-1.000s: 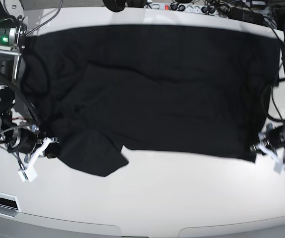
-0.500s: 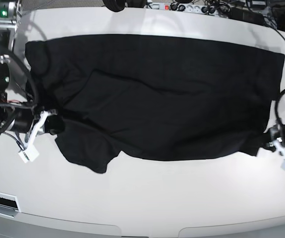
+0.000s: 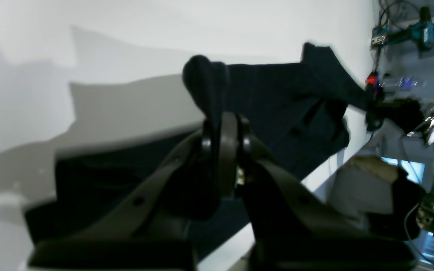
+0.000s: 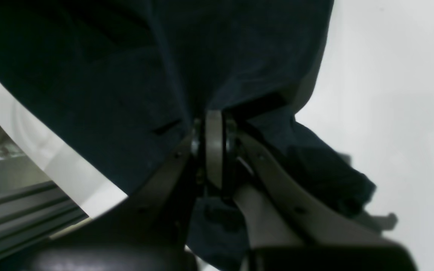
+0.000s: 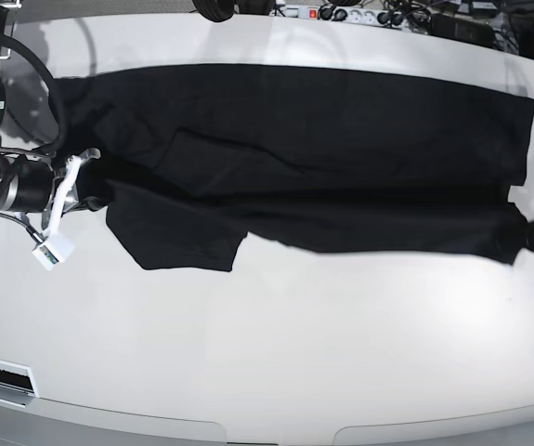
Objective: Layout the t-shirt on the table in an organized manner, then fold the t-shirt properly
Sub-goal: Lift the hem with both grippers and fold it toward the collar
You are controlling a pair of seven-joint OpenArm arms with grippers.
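The black t-shirt (image 5: 322, 158) lies stretched sideways across the far half of the white bench (image 5: 276, 362), one short sleeve flopping toward the near side. Each tool is clamped shut on fabric: the right tool (image 4: 214, 124) pinches a bunched edge at the sleeve end, the left tool (image 3: 222, 124) pinches a fold at the opposite end. The cloth looks thin, soft and light; it sags, creases and drapes over the left tool's tip, so it will not hold any shape by itself. It probably slides easily on the glossy top. Good places to take hold seem to be hems, corners and shoulder seams, where layers are doubled.
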